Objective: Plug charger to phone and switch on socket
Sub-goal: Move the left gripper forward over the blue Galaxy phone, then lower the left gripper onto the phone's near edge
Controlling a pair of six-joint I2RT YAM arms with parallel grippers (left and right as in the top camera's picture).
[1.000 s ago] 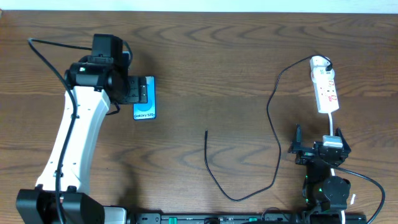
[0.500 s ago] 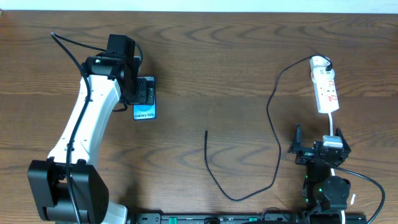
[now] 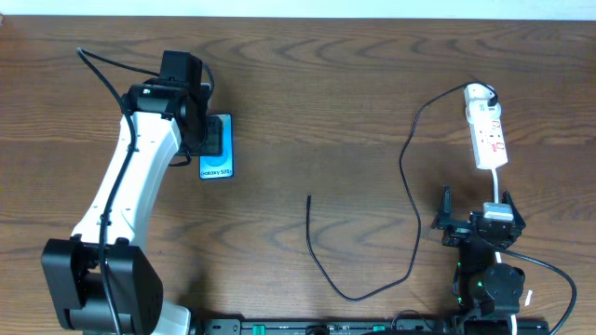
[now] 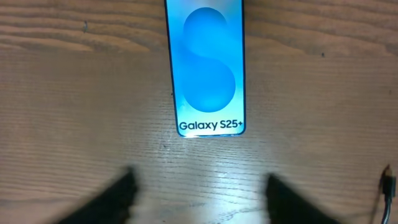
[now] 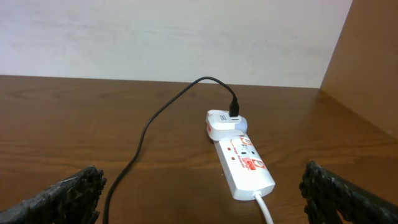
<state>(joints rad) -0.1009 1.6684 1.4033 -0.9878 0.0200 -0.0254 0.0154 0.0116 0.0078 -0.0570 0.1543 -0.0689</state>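
Because the charger must go into the phone's port, the phone (image 3: 216, 167) lies flat on the table (image 3: 317, 84), screen up. The left gripper (image 3: 199, 136) hangs over its far part. In the left wrist view the two fingers (image 4: 117, 200) stand wide apart with nothing between them. The phone (image 4: 205, 68) lies just ahead of them, its lettered end nearest to the gripper. I judge that the arm is lining up to grasp or steady the phone, and there is no contact yet.

The charger (image 3: 416, 233) lies loose on the table. Its plug tip (image 3: 309, 198) is to the right of the phone and nearer the robot's side, well apart from it. The socket (image 3: 487, 135) is far to the right of the phone, and the cable's other end sits in it. The right gripper (image 3: 477, 220) waits far right of the phone, near the socket's cord end. Its fingers are spread and it holds nothing. The socket's switch is too small to read.
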